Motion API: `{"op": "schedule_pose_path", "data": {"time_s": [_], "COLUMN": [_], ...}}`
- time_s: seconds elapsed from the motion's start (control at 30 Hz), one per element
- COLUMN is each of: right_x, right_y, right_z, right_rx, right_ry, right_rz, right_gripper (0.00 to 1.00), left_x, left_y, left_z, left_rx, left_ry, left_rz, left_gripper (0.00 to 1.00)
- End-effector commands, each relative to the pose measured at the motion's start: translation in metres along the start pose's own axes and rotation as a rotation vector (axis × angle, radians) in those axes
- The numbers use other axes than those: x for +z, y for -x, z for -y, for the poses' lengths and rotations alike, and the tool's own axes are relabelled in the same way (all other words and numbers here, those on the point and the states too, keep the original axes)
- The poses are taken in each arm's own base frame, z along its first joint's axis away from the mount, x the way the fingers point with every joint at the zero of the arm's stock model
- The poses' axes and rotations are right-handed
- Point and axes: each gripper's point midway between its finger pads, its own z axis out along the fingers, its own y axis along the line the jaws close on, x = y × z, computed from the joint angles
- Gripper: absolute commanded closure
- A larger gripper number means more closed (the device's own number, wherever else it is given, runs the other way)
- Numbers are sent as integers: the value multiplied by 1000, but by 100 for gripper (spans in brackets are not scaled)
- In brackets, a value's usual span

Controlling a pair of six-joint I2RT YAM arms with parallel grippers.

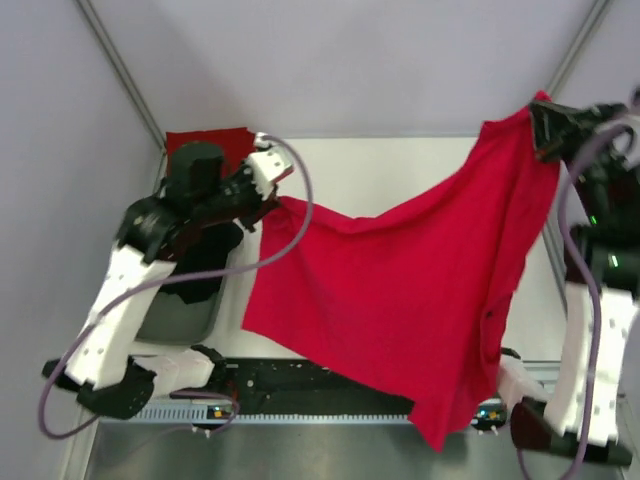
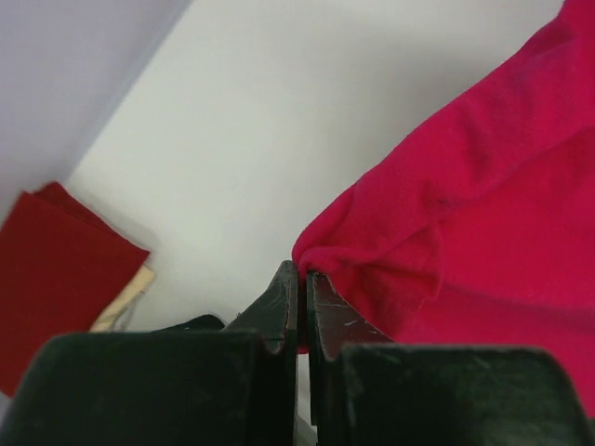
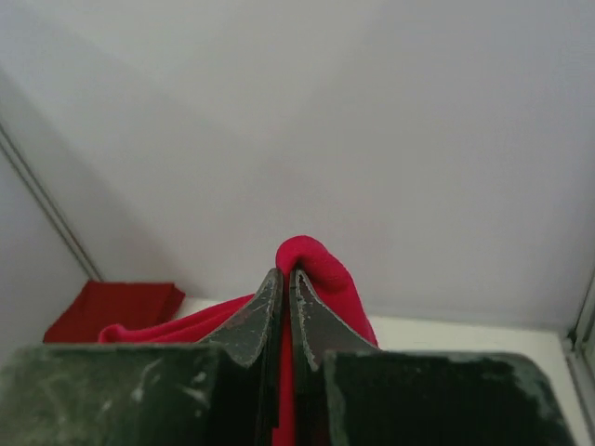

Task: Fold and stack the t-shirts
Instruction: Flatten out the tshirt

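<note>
The white surface (image 1: 400,165) is filling the middle of the top view. Much of it is lying under the red t-shirt (image 1: 400,290), which is hanging spread between the two arms from the centre left to the upper right of the frame. One corner of the cloth is drooping past the near edge at the bottom centre. The shirt is being held up by two points along one edge, probably so that it opens out and can be laid flat for folding. The right point is sitting much higher than the left, so the cloth is sagging on a slant and is not looking taut.

A folded red shirt (image 1: 207,140) is lying in the upper left of the top view, at the far corner of the surface, apart from the held one and likely serving as the stack. In the left wrist view a cream shirt (image 2: 125,295) is showing at its edge, seemingly beneath it.

The left end effector (image 1: 274,198) is clenching a bunched edge of the red t-shirt, its jaws pressed nearly together. The right end effector (image 1: 548,128) is pinching a fold that is poking up past its tips in its own view.

No brand, label or writing is showing legibly anywhere.
</note>
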Motion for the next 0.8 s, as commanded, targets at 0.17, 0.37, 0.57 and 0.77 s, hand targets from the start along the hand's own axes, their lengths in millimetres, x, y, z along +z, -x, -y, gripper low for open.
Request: {"op": "schedule_pose_path", "data": {"time_s": [0.17,0.37,0.57,0.77], "right_x": [183,234,150,-10], "right_y": [-277,-396,-394,-410], "right_z": [32,96,118,123], "right_rx": [104,243,73,-3], "right_ry": [242,-137,-337,-510], "right_rz": [-481,-827,-1003,-1194], "right_gripper": [100,31,18,15], "left_x": [172,245,211,153], "left_y": [-108,-146,-130,-184], "left_z": [-119,-187,-160,-82], "left_rx": [-304,-316,-186,114], "left_ry": [100,178,115,-69], "left_rz": [-234,-386,-297,-368], "left_gripper": [100,41,34,41]}}
